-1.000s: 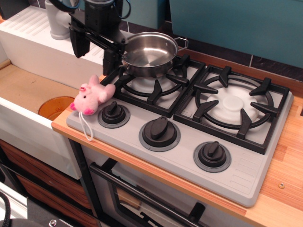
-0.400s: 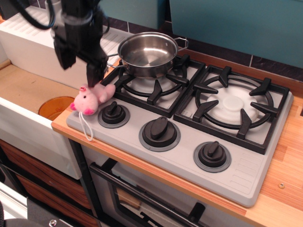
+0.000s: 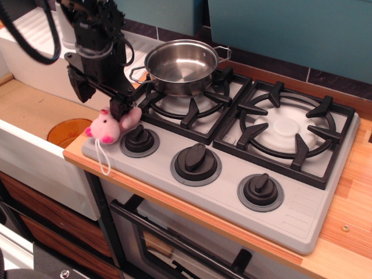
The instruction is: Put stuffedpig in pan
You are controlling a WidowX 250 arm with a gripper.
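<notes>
The stuffedpig (image 3: 106, 127), pale pink with a white string loop hanging off the stove's front, lies at the front left corner of the grey stove, left of the leftmost knob. The shiny steel pan (image 3: 181, 65) sits empty on the back left burner. My black gripper (image 3: 100, 104) is open and low over the pig. Its right finger (image 3: 120, 108) touches the pig's rear. Its left finger (image 3: 79, 88) hangs apart over the counter edge, to the pig's upper left.
The grey stove top (image 3: 302, 203) has three black knobs along the front and two black burner grates. An orange bowl (image 3: 67, 131) sits in the white sink to the left. A white dish rack (image 3: 35, 40) stands behind the sink.
My gripper moved left off the pan's side and came down to the pig. The pig has shifted slightly left and turned a little under the finger.
</notes>
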